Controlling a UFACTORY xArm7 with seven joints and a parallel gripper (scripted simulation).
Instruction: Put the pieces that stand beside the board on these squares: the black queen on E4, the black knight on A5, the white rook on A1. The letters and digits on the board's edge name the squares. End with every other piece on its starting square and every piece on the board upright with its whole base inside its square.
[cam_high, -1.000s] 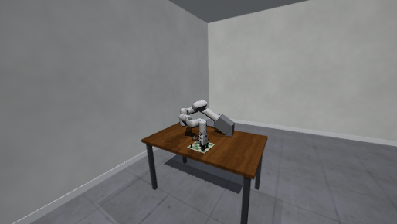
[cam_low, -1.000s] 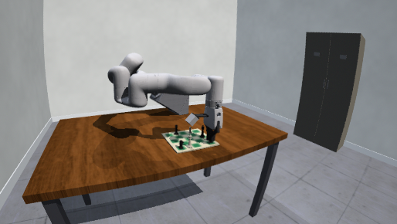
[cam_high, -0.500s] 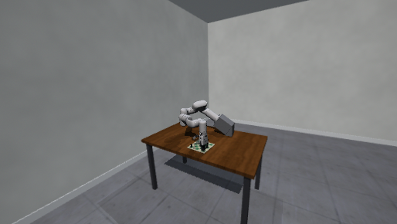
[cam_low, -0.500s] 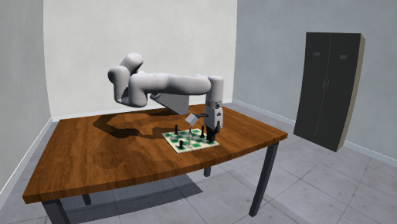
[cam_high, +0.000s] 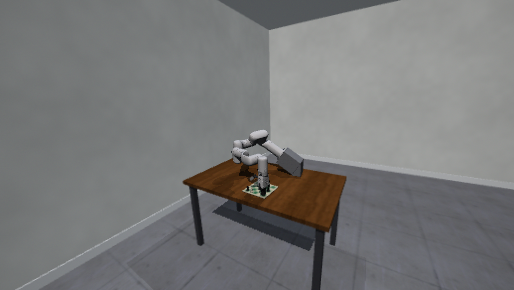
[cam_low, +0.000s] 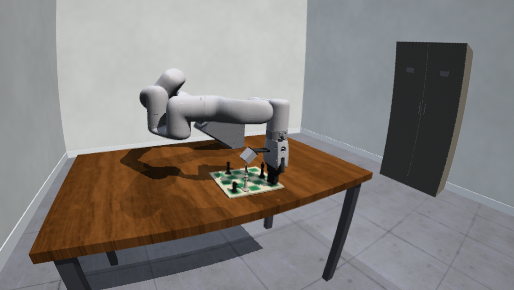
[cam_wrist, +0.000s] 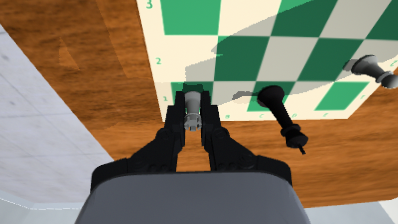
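The white rook (cam_wrist: 193, 102) is held upright between the narrowly closed fingers of the gripper (cam_wrist: 194, 120) directly over the green corner square A1 of the board (cam_wrist: 150, 75), apparently so that its base lands fully inside, with a black piece (cam_wrist: 280, 107) at three o'clock

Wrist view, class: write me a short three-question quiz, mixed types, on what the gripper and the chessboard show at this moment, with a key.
1. True or false: the gripper is shut on the white rook.
2. Which corner square of the chessboard does the rook hang over? A) the green square beside the digit 1 B) a cream square beside the digit 3 C) bare table
3. Fill in: the black piece nearest the fingers stands in row ___.

Key: 1 true. 2 A. 3 one; its base sits on a green first-row square to the right of the rook.
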